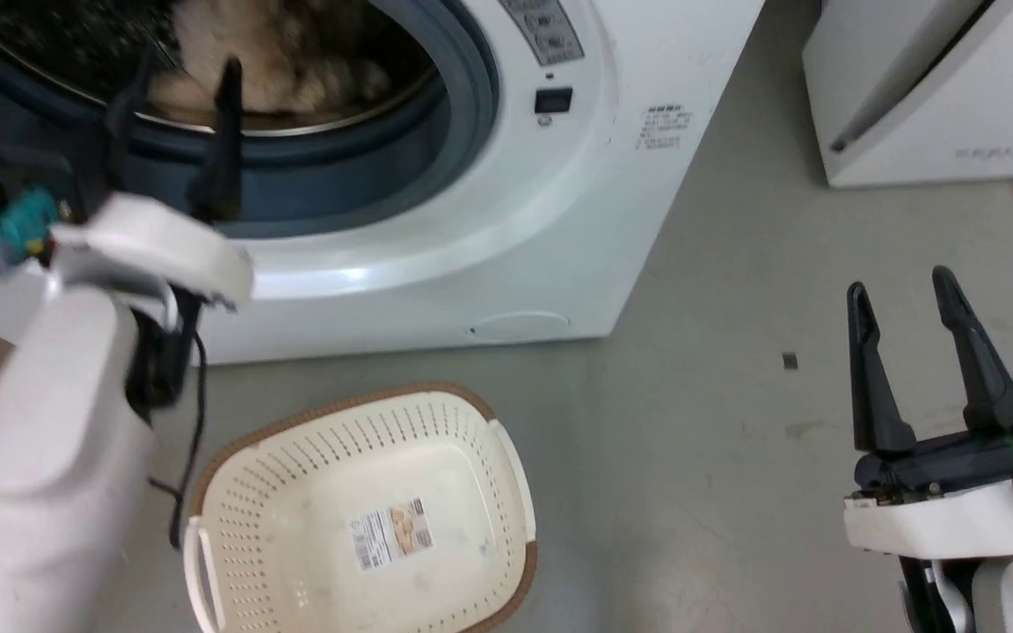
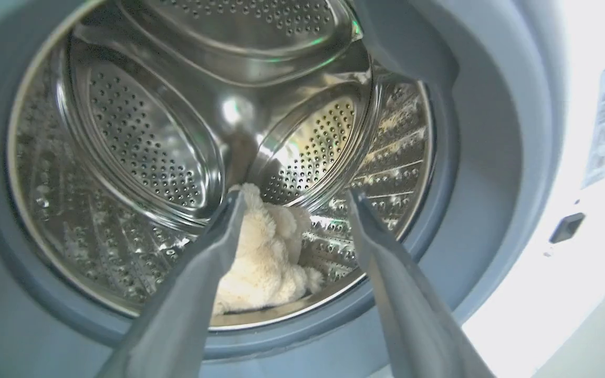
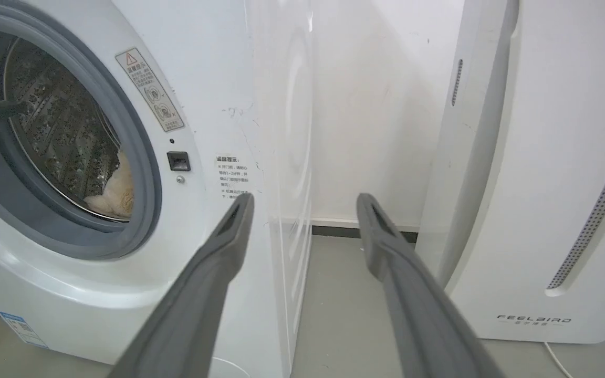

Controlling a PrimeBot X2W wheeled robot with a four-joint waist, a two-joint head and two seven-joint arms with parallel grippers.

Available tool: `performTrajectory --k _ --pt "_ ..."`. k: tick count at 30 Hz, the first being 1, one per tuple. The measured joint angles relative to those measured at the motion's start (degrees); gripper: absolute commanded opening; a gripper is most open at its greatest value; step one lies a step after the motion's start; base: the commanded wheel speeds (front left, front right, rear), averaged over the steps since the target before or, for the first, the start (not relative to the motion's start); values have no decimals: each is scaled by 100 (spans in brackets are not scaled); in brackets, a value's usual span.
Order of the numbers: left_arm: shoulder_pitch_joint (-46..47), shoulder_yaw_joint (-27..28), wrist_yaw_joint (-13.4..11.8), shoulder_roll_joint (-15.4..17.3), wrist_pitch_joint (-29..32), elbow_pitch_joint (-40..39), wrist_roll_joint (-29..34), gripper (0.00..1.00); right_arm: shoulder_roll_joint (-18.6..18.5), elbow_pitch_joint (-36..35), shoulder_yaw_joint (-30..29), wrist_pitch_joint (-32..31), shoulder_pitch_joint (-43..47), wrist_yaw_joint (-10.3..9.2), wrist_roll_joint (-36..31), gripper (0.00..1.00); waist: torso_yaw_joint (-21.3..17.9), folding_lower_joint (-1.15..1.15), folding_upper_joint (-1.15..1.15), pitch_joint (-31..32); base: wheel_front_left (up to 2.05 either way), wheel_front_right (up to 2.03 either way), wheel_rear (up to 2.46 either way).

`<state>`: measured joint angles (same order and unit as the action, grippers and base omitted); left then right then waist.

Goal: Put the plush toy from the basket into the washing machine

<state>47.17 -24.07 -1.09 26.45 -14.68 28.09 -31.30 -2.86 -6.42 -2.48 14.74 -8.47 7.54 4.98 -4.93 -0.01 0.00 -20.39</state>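
Grey floor (image 1: 717,422) runs under the whole scene, with a white wall behind the machines.

The plush toy (image 2: 266,262) lies inside the washing machine (image 1: 436,255), slumped on the bottom of the steel drum (image 2: 139,147) close behind the front lip. It looks light and very soft: a squashy body with loose, floppy parts and fur that should grip well, not slip. If it has to be nudged deeper or picked up again, I would pinch the thick middle of the body, since a limb would only stretch and let the rest dangle. Nothing about it seems fragile.

Around the drum mouth sits the grey door seal (image 2: 486,173). The toy appears to lie clear of it, though it is near.

The left gripper (image 2: 295,197) points into the opening with its two fingers spread wide and nothing held between them. Its left finger overlaps the toy in the wrist view, and I cannot tell whether they touch.

On the floor in front of the machine stands the basket (image 1: 383,393), with just its label sticker (image 1: 390,533) inside. The task looks essentially done.

Well off to the side, the right gripper (image 1: 900,286) hangs over bare floor, fingers apart and holding nothing, facing the gap between the machine and a white slanted appliance (image 3: 544,184).
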Motion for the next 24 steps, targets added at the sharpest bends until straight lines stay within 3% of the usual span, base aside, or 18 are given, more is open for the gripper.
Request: performTrajectory --k 5,10,18,24 --pt "-1252 616 -278 -265 -1 -1183 463 100 1 41 15 -1 149 0 -43 100 119 0 0 484 0 0 0" --pt "-2346 977 -358 -568 -2 -1924 812 100 1 83 46 0 319 0 -49 100 240 -1 0 873 0 0 0" --pt "-3825 1314 -543 -868 -1 -2475 1373 100 1 215 109 0 622 0 -24 100 316 -1 0 1393 0 0 0" --pt "-4425 1380 -603 -1167 -1 -2506 1606 100 1 276 181 0 733 0 10 100 366 -1 0 1548 0 0 0"
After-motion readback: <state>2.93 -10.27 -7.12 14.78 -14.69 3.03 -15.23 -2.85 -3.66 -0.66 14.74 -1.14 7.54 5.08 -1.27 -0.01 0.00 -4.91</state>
